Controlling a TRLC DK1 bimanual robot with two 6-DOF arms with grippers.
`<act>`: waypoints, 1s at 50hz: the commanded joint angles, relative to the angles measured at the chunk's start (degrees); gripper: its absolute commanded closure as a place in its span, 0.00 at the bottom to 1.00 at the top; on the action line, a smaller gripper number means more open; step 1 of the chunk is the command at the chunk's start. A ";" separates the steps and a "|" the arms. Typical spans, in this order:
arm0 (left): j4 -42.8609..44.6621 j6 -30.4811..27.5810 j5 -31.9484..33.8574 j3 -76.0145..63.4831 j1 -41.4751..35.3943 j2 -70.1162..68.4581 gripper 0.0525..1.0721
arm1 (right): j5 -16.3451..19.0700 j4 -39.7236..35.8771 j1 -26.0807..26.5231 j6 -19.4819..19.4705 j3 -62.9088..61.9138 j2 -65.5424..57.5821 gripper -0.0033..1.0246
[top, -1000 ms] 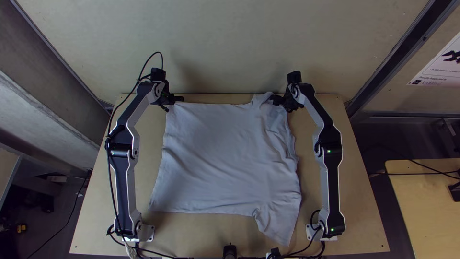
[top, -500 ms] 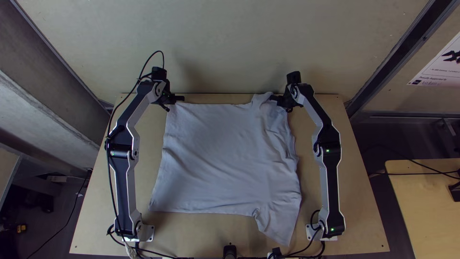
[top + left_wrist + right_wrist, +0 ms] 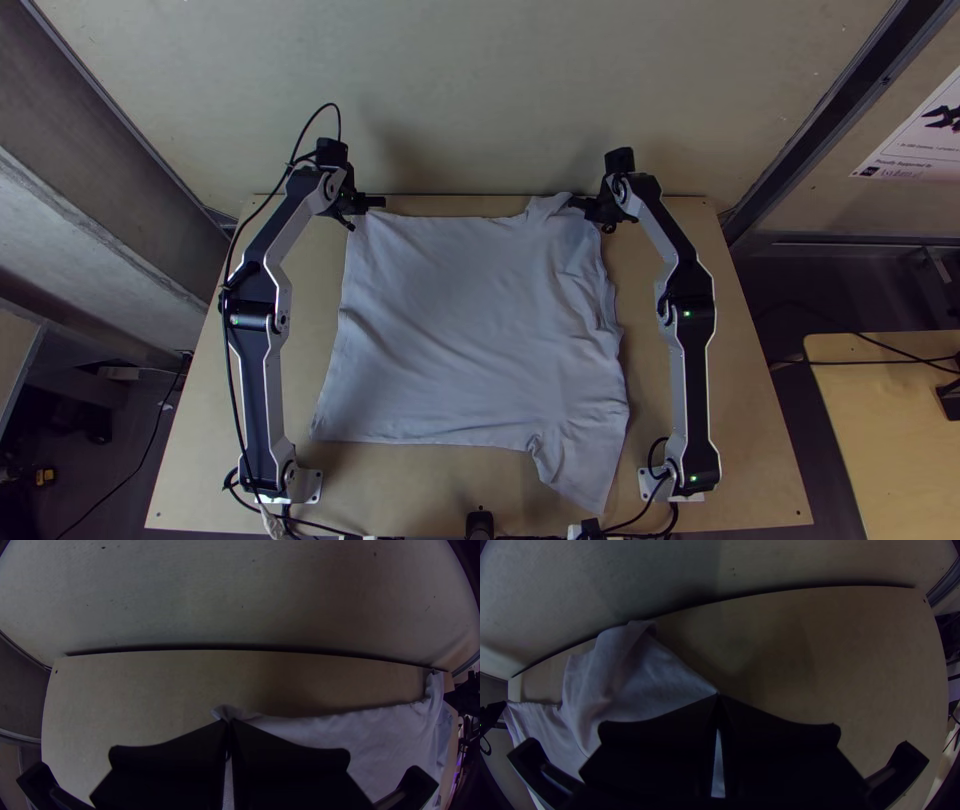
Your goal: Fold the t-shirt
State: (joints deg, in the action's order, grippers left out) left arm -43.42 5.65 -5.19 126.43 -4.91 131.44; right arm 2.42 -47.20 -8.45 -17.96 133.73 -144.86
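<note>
the light wooden table carries most of my view, and on it the white t-shirt lies spread in the middle, lightly wrinkled, one sleeve pointing toward my bases. at the far edge, my left gripper is clamped on its far left corner; my right gripper pinches its far right part, beside a raised fold.

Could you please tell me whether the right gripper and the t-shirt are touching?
Touching. The right wrist view shows the right gripper shut on the t-shirt, its cloth drawn to a point between the fingertips.
</note>
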 commanded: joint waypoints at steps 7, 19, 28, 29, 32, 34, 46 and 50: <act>0.88 1.73 -0.17 2.06 1.57 0.40 0.98 | -0.31 4.84 1.59 0.20 1.71 2.47 0.97; 3.87 2.44 -0.17 2.15 3.32 0.58 0.98 | -0.39 8.00 1.77 0.55 3.20 2.47 0.97; 3.43 3.67 0.36 2.15 4.12 -0.04 0.98 | -0.31 7.21 1.77 0.55 2.67 3.97 0.97; 3.16 3.75 0.62 2.06 4.12 -0.22 0.98 | -0.31 6.95 1.77 0.55 2.41 4.41 0.97; 2.11 3.75 1.06 1.89 4.29 -0.83 0.98 | -0.31 5.45 1.68 0.90 2.24 5.29 0.97; 1.06 3.58 1.41 1.89 4.29 -1.18 0.98 | -0.31 4.75 1.68 0.99 1.80 6.08 0.97; -1.93 2.52 4.75 -1.10 4.82 -4.08 0.98 | -0.13 0.44 1.33 1.52 -0.05 10.47 0.97; -3.34 2.44 5.28 -1.19 4.99 -4.52 0.98 | -0.13 -1.58 1.15 1.78 -0.58 11.70 0.97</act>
State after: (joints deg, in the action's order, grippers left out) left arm -45.10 8.12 -0.45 126.13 -0.82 130.34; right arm 2.63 -47.03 -7.60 -17.08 134.93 -136.62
